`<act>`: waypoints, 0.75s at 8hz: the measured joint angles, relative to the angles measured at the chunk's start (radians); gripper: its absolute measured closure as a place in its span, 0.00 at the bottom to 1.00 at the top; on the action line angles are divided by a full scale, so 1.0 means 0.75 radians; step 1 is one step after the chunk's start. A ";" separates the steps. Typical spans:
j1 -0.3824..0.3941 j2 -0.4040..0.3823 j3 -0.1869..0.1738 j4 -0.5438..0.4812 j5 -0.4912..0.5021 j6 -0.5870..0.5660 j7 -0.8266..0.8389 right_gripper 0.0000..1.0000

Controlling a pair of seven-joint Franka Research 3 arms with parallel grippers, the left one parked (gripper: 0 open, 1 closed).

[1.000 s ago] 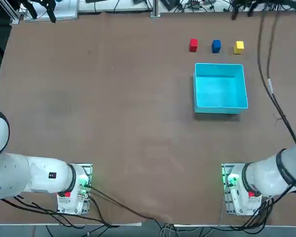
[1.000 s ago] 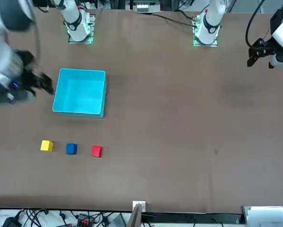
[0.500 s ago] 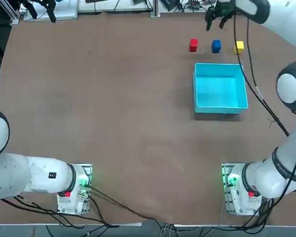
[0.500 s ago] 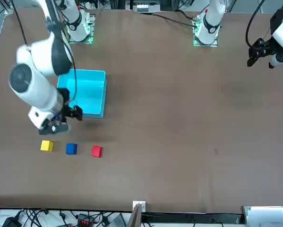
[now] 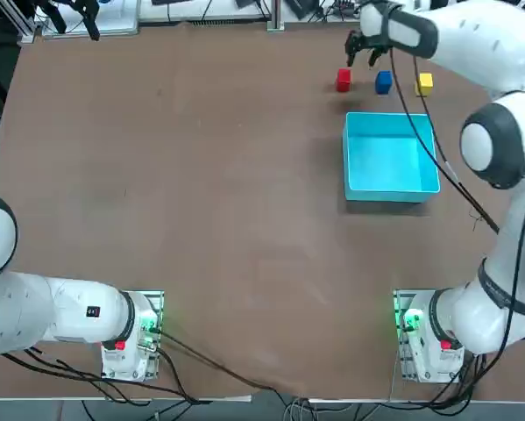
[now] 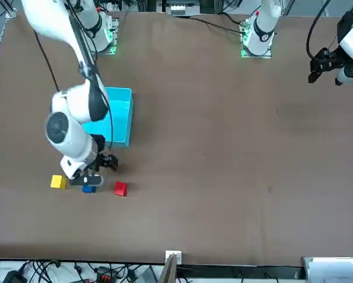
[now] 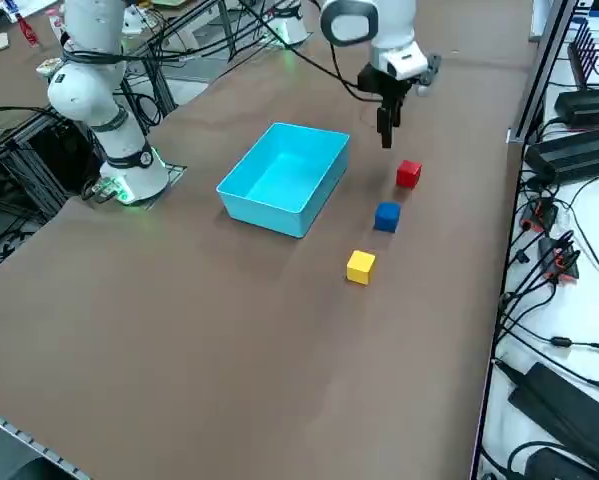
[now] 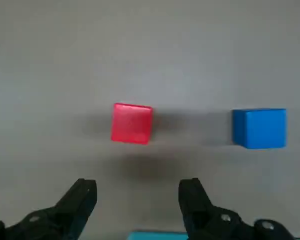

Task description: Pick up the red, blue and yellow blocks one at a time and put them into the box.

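The right arm's two-finger claw hangs above the bench with its black fingers spread wide and nothing between them, pointing down just short of the row of cubes on the side of the shallow, bright cyan square box. In the wrist view the small plain red cube lies ahead of the gap between the fingers, nearly centred on it, while the equal-sized blue cube sits apart to one side. Seen from overhead, the claw appears past the row of cubes, near the picture's top edge; the yellow cube ends the row, beyond the blue one. All three cubes rest on the bench just outside the box's far wall, and the box is empty.

The step in hand appears to be the approach to the first pick, most likely the red cube. To do it well, the claw should be carried forward until the cube is centred between the fingers, lowered straight down so both fingers straddle opposite flat faces, and closed squarely, clear of the blue cube.
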 joint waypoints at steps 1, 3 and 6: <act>0.015 0.052 0.000 0.044 0.000 0.007 0.046 0.00; 0.022 0.132 -0.002 0.109 -0.046 0.030 0.054 0.00; 0.025 0.279 -0.003 0.230 -0.134 0.074 0.035 0.01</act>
